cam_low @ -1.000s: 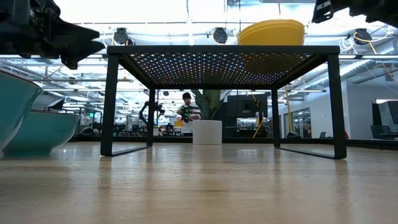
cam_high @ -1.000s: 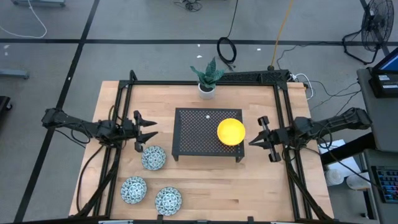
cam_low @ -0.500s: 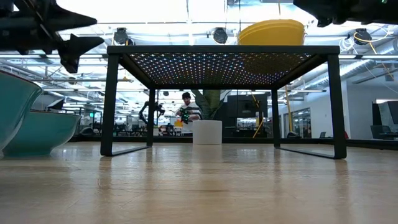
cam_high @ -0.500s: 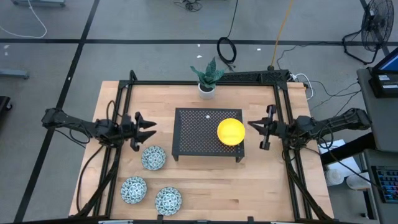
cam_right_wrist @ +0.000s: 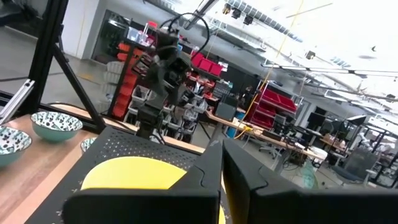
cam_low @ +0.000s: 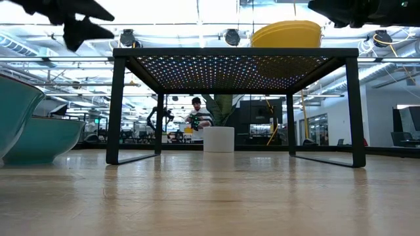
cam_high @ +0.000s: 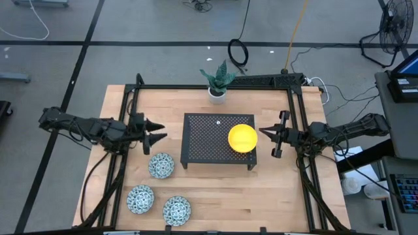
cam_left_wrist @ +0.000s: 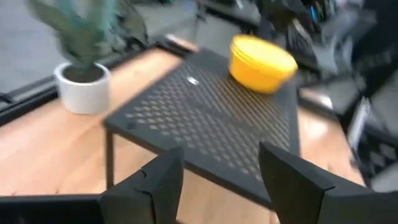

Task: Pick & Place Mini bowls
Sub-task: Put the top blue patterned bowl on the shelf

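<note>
Yellow mini bowls (cam_high: 242,138) sit stacked on the black mesh rack (cam_high: 209,134); three patterned mini bowls (cam_high: 160,165) lie on the surface beside it. The right gripper (cam_high: 270,134) hovers near the stack, fingers pressed together. The left gripper (cam_high: 155,133) hovers above, fingers spread.

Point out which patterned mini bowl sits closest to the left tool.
The patterned bowl just off the black rack's front-left corner, almost under the left tool. The other two patterned bowls lie nearer the table's front edge.
</note>
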Tool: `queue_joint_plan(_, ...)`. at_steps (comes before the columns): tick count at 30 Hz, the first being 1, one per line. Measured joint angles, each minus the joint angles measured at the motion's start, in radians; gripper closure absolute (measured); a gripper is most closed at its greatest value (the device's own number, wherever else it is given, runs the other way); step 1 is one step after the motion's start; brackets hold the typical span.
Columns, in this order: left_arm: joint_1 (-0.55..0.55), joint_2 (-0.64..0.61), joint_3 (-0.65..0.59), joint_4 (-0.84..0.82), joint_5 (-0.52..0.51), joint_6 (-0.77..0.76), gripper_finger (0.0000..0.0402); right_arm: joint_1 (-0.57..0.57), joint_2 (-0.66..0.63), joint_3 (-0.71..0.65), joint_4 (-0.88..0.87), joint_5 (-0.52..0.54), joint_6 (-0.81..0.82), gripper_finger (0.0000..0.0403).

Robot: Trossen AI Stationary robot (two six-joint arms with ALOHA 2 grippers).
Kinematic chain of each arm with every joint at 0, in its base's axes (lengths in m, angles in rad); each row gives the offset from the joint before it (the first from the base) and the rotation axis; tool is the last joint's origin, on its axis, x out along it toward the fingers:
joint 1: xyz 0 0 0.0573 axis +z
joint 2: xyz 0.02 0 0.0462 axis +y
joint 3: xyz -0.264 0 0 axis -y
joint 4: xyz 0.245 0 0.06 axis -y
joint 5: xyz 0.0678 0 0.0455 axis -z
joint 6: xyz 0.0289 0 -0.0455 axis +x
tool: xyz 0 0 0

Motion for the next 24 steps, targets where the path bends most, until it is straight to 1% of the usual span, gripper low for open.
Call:
queue_joint_plan(3, 0.000, 0.102, 0.116, -0.176, 0.067, 0.006, 0.0190, 0.000, 0.000, 0.000, 0.012, 0.000, -0.016, 0.0401)
queue_joint_plan(5, 0.000, 0.174, 0.186, -0.309, 0.096, -0.028, 0.0190, -0.005, 0.000, 0.000, 0.018, 0.000, -0.022, 0.0402)
queue_joint_plan(8, 0.000, 0.264, 0.248, -0.482, 0.137, -0.172, 0.0190, -0.025, 0.000, 0.000, 0.021, 0.000, -0.019, 0.0402)
queue_joint_plan(12, 0.000, 0.350, 0.253, -0.619, 0.223, -0.414, 0.0190, -0.054, 0.000, 0.000, -0.001, 0.000, -0.013, 0.0401)
queue_joint_plan(15, -0.001, 0.416, 0.238, -0.670, 0.277, -0.557, 0.0190, -0.074, 0.001, 0.000, -0.015, -0.002, 0.014, 0.0402)
queue_joint_plan(17, -0.006, 0.457, 0.222, -0.669, 0.310, -0.615, 0.0190, -0.083, 0.001, 0.000, -0.021, -0.003, 0.030, 0.0402)
queue_joint_plan(21, -0.013, 0.543, 0.196, -0.646, 0.354, -0.642, 0.0190, -0.092, 0.001, 0.000, -0.050, -0.004, 0.041, 0.0402)
queue_joint_plan(24, -0.013, 0.602, 0.184, -0.647, 0.359, -0.637, 0.0190, -0.092, 0.001, 0.000, -0.055, -0.004, 0.042, 0.0402)
